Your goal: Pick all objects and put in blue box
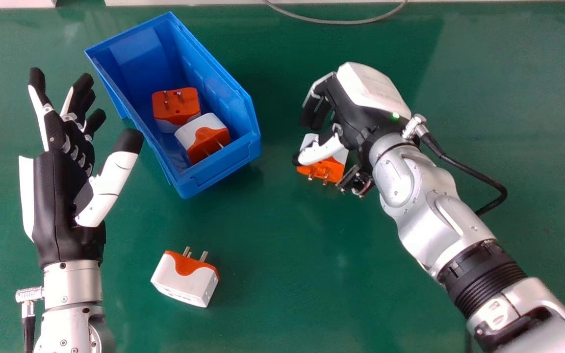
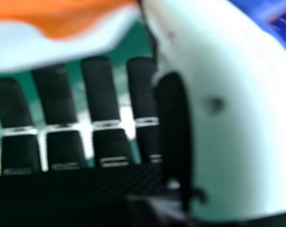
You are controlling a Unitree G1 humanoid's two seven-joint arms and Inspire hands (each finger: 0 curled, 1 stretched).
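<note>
In the head view, the right hand (image 1: 368,88) is right of the blue box (image 1: 221,169), its fingers loosely bent and its thumb over a white and orange plug adapter (image 1: 334,166). In the right hand view, that adapter (image 2: 48,49) is beyond the relaxed fingers of the right hand (image 2: 100,94), with no grip visible. Two more adapters, one orange side up (image 1: 184,100) and one tilted (image 1: 204,135), lie inside the box. Another adapter (image 1: 184,279) rests on the table below the box, prongs pointing away. The left hand (image 1: 57,196) is open and empty at the left.
The green table (image 1: 272,264) extends around the objects. A grey cable (image 1: 331,21) curves along its far edge. The box stands at an angle between the hands, its near corner toward the loose adapter. A black cable (image 1: 474,174) loops beside the right wrist.
</note>
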